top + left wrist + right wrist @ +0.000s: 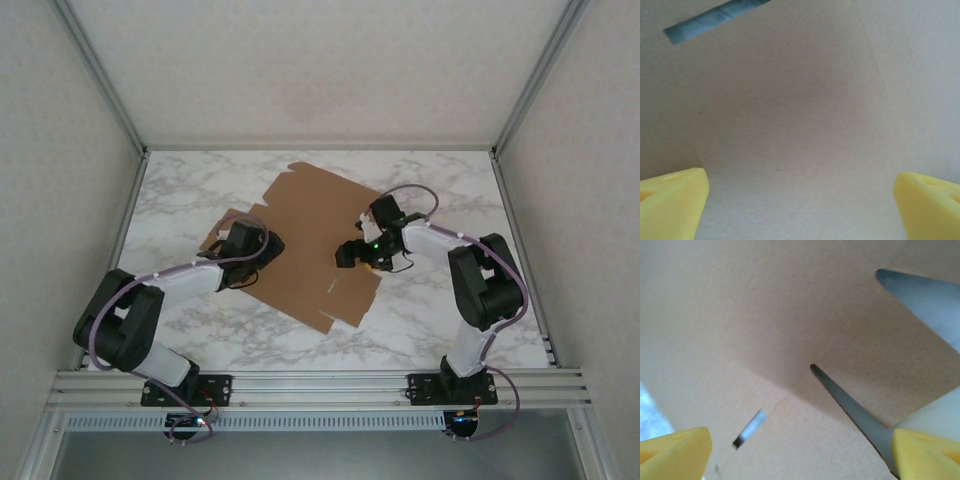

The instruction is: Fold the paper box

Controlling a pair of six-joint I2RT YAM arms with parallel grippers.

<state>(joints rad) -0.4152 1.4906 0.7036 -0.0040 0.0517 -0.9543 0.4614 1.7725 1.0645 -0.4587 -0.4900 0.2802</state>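
Box (305, 235) lies unfolded on table (440, 310). My left claw (268, 247) is above its left part, my right claw (346, 256) above its right part; both spread wide (nothing pinched).

A: What do you look like?
B: My left arm (185, 280) and right arm (440, 240) are white links between black joints, with a lilac cable (410, 190) looping along each.
A: And the ends?
B: My left claw (800, 205) and right claw (800, 450) carry yellow wedge fingertips (670, 200); a green light (373, 243) glows by my right wrist.
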